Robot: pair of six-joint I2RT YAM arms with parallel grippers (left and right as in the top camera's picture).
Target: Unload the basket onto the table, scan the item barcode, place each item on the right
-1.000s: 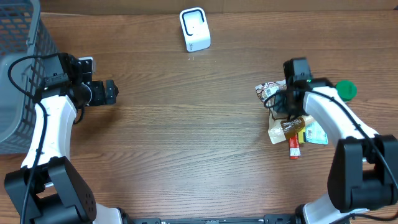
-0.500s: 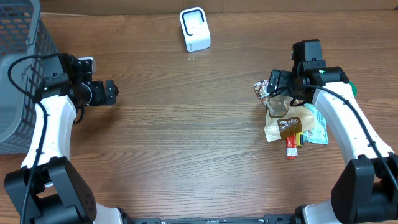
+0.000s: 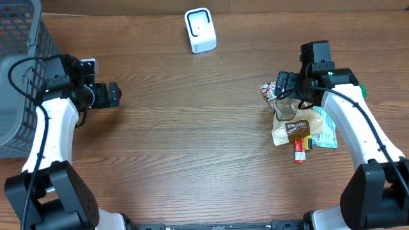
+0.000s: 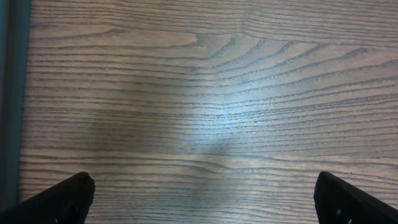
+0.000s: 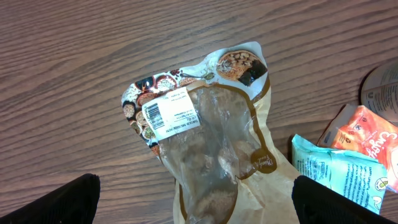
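A brown snack pouch point(image 5: 219, 140) with a clear window lies flat on the table, its white barcode label point(image 5: 171, 116) facing up near the top. In the overhead view the pouch point(image 3: 291, 126) is part of a small pile at the right. My right gripper point(image 5: 208, 205) hangs open over the pouch, one finger on either side and nothing between them; overhead it point(image 3: 280, 88) sits above the pile's top. The white scanner point(image 3: 200, 30) stands at the back centre. My left gripper point(image 3: 115, 94) is open over bare wood point(image 4: 205, 199) at the far left.
A teal packet point(image 5: 329, 174), an orange packet point(image 5: 367, 140) and a green lid point(image 5: 382, 87) lie right of the pouch. A red tube point(image 3: 299, 150) pokes out below the pile. A grey mesh basket point(image 3: 19, 57) stands at the far left.
My right gripper has opened and lifted back off the pile, and the pouch now lies free and slightly shifted. The left arm has not moved.
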